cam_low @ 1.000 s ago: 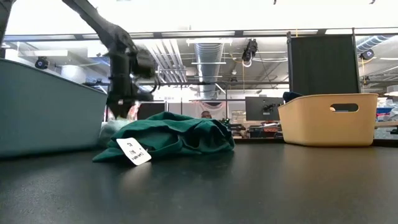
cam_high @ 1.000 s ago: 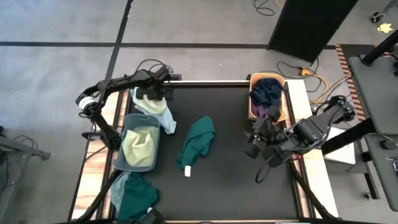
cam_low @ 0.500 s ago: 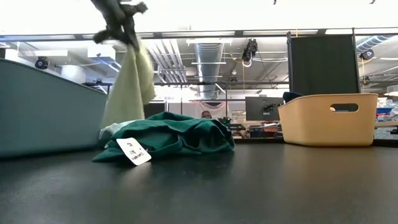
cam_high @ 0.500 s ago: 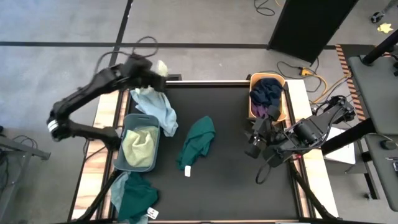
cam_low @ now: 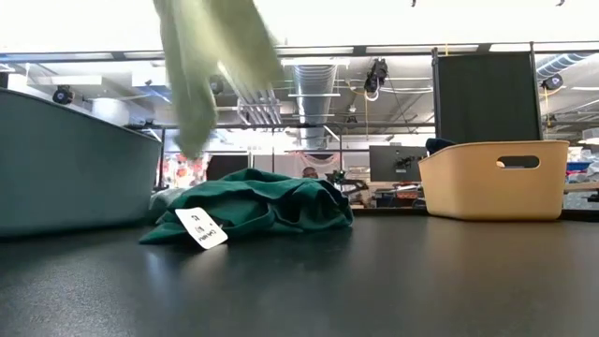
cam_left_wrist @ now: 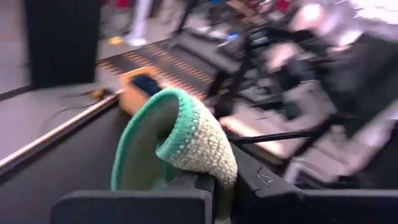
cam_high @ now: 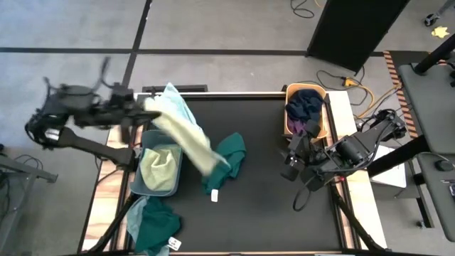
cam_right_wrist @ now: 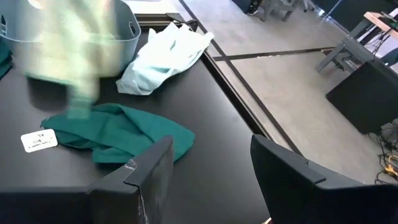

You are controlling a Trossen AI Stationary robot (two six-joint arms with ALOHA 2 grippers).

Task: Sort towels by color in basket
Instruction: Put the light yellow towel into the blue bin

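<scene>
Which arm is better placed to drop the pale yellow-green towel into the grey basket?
Left: the left gripper already grips that pale yellow-green towel, swinging beside the grey basket. The right gripper waits open, far across the table.

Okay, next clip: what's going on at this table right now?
The left gripper is shut on a pale yellow-green towel, holding it up so that it hangs in the air over the grey bin and the dark teal towel in the middle of the table. A light mint towel lies behind the bin, which already holds a yellow-green cloth. The tan basket holds navy and purple towels. The right gripper waits open beside that basket.
</scene>
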